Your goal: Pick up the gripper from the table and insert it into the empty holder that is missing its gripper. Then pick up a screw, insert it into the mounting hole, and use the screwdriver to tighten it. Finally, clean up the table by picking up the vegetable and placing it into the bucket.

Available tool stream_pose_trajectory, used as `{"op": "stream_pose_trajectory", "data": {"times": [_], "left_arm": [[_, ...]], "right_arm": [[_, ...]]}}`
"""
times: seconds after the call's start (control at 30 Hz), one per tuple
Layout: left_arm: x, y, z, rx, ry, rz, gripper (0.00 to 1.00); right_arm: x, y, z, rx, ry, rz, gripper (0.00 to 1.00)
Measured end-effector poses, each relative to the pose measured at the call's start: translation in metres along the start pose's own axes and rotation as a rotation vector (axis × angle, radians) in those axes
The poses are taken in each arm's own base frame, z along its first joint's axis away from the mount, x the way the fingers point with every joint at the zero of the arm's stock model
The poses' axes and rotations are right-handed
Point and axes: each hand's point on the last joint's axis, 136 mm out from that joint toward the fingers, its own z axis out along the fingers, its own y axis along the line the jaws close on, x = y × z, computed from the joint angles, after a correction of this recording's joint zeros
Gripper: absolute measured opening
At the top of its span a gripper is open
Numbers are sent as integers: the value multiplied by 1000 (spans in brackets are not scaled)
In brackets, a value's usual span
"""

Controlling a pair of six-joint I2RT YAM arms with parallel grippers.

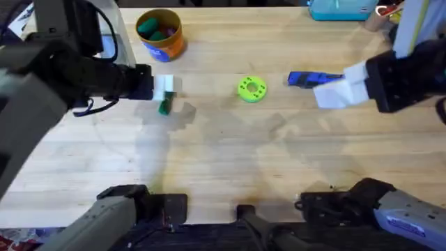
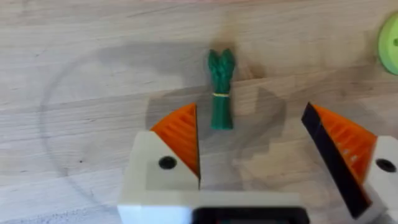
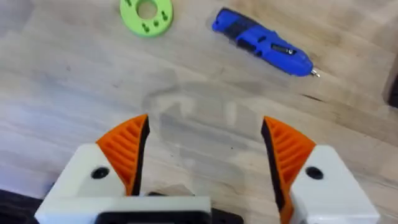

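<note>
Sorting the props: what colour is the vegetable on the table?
Dark green with a thin yellow band; the vegetable shows best in the left wrist view.

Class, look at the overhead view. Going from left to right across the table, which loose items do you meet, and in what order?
Orange-yellow bucket → green vegetable beneath the left gripper → lime-green disc → blue screwdriver, next to the right gripper.

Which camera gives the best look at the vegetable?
The left wrist view: the vegetable lies whole on the bare table just beyond the open left gripper. Overhead, it is a small green bit partly under that gripper. The right wrist view looks at the screwdriver instead.
</note>
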Motion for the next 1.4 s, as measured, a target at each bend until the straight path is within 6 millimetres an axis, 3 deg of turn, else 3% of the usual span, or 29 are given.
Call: {"op": "stream_pose_trajectory", "data": {"times": [0.17,0.47,1.4], "left_arm": [[3,21,25,-27,58,-23,986],[12,31,52,-28,134,3,986],[12,31,52,-28,135,3,986]], "right_arm": [[-2,3,11,-5,-20,46,995],[8,7,32,6,45,48,995],[8,7,32,6,45,48,995]]}}
